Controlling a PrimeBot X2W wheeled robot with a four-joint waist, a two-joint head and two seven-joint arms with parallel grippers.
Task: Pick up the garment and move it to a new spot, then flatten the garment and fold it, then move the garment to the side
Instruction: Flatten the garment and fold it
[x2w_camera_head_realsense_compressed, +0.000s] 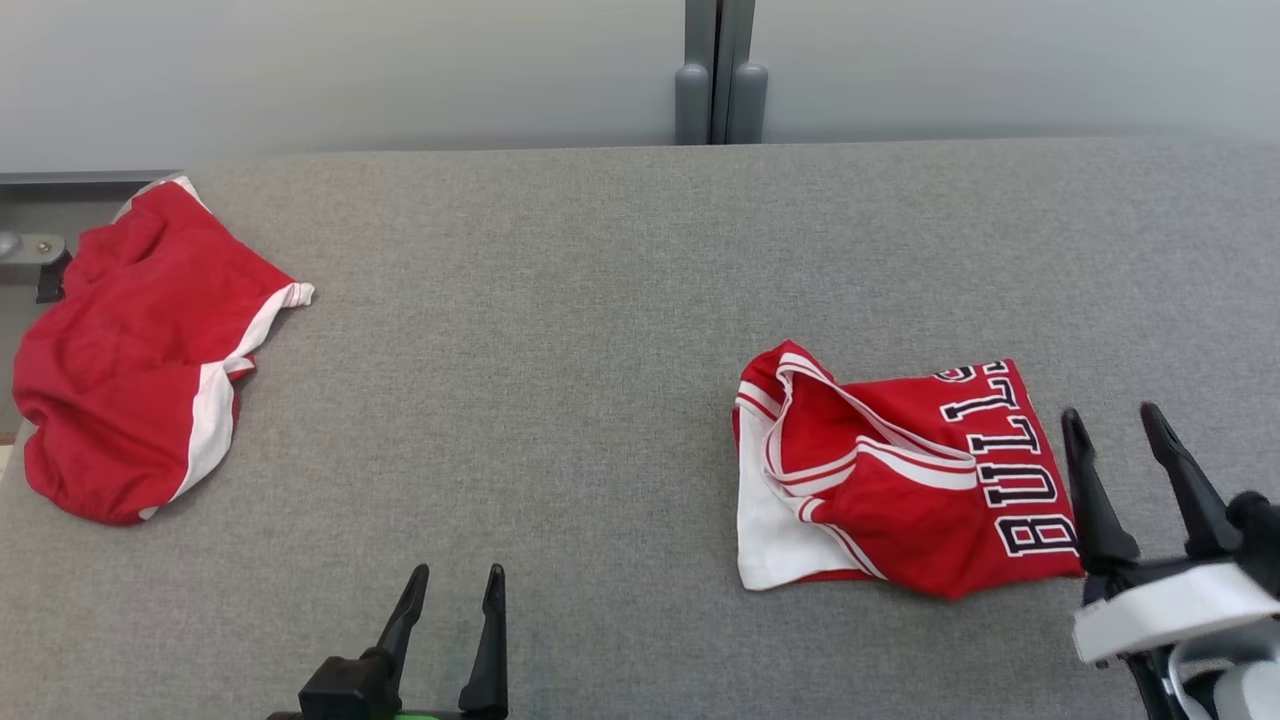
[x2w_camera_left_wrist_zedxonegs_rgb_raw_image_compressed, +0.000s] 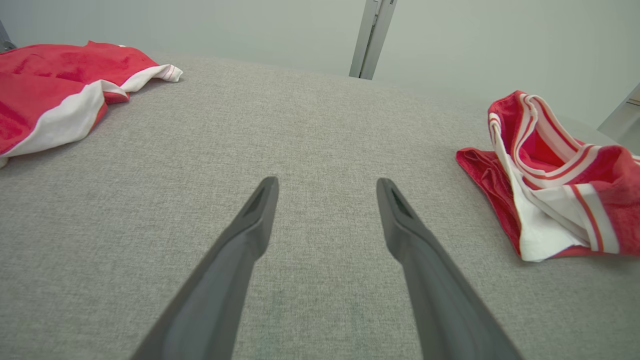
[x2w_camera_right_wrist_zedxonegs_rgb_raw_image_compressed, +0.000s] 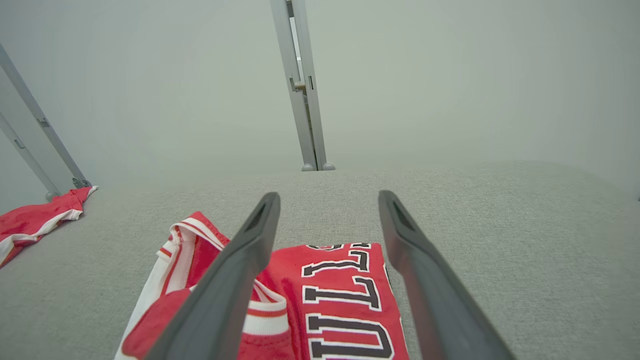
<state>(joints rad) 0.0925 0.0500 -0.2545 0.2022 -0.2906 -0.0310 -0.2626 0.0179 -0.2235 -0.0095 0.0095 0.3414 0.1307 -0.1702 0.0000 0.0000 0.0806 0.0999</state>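
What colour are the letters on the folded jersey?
The letters are black with white edging, clearest in the head view.

Folded red jersey (x2w_camera_head_realsense_compressed: 900, 480) (lettering up) lies on the grey counter (x2w_camera_head_realsense_compressed: 600, 300), just beside the spread right tool (x2w_camera_head_realsense_compressed: 1115, 425); red shorts (x2w_camera_head_realsense_compressed: 130, 350), perhaps, far left.

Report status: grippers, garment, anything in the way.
Left gripper open, empty. Right gripper open beside the jersey. It lies folded on the grey surface. Red shorts far left, nothing in the way.
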